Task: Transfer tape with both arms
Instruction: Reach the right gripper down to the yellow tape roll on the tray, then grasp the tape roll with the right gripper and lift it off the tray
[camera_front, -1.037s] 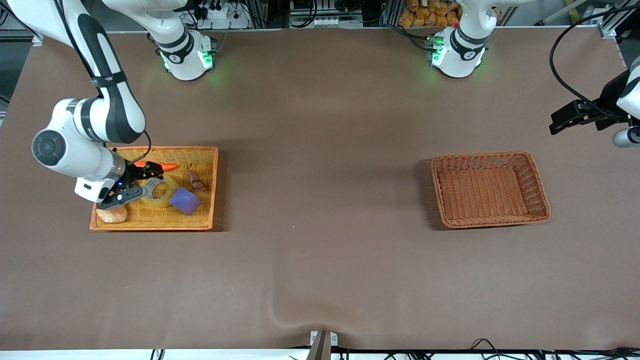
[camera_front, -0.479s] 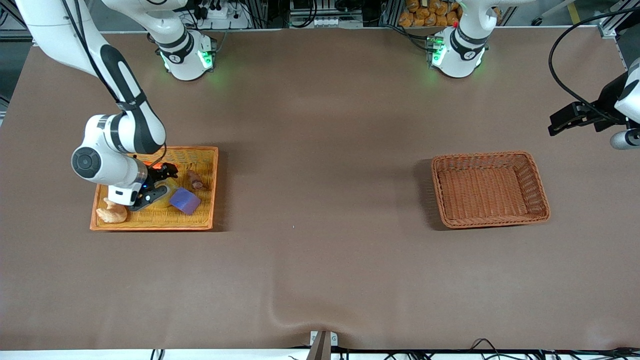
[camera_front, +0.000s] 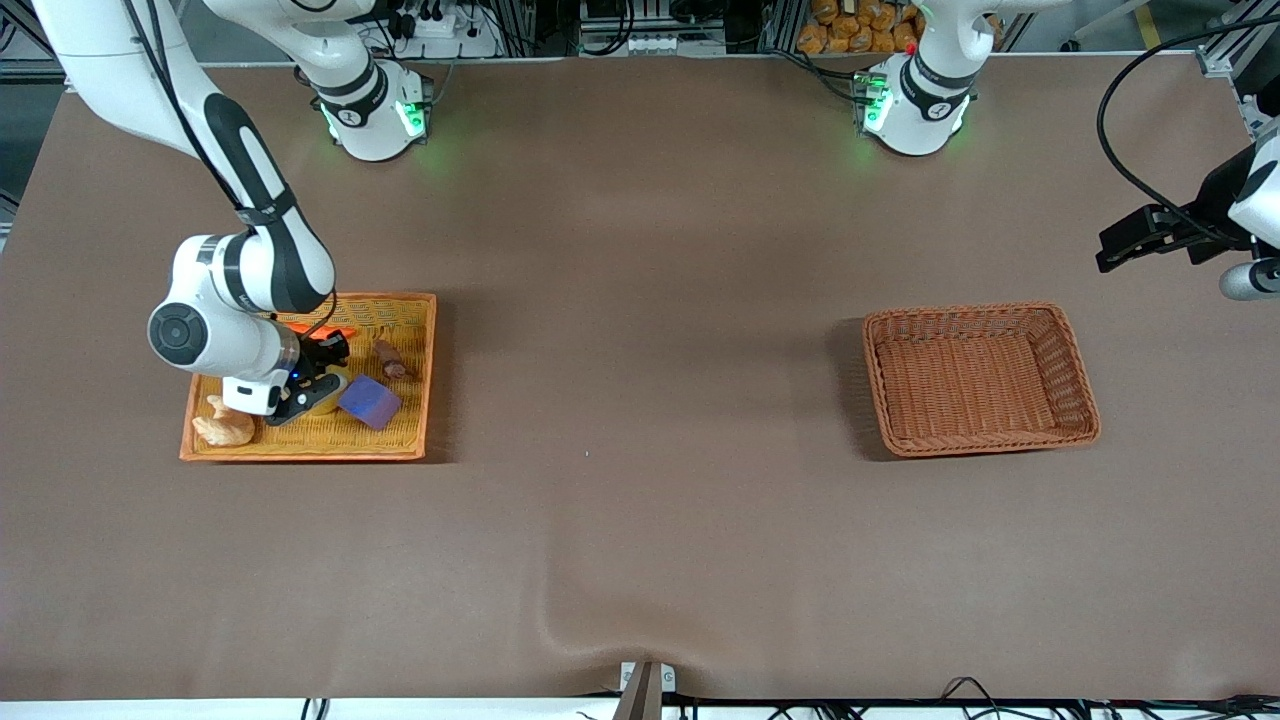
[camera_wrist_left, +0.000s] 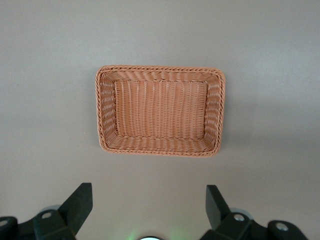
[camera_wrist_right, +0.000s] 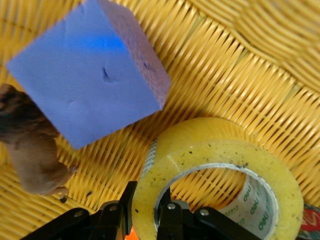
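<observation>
- The right gripper (camera_front: 312, 388) is down in the yellow wicker tray (camera_front: 410, 440) at the right arm's end of the table, its jaws closed on the wall of the tape (camera_wrist_right: 220, 175): one finger (camera_wrist_right: 170, 220) inside the ring, the other against the outer face.
- The tape lies flat on the tray's weave, its hole facing up, so its axis stands upright (a ring has no long side to speak of).
- It is a translucent yellowish roll, speckled with dark flecks, with a grey-white printed core.
- Just beside it lies a purple foam block (camera_front: 370, 402), and near that a brown lumpy piece (camera_front: 389, 359).
- An orange carrot-like piece (camera_front: 335, 331) sits farther from the front camera, partly hidden by the gripper, and a pale tan figure (camera_front: 225, 428) lies at the tray's nearer corner.
- The brown wicker basket (camera_front: 1085, 400) stands well apart, toward the left arm's end.
- The left gripper (camera_wrist_left: 148, 210) waits high above the table near that basket, jaws spread wide, holding nothing.
</observation>
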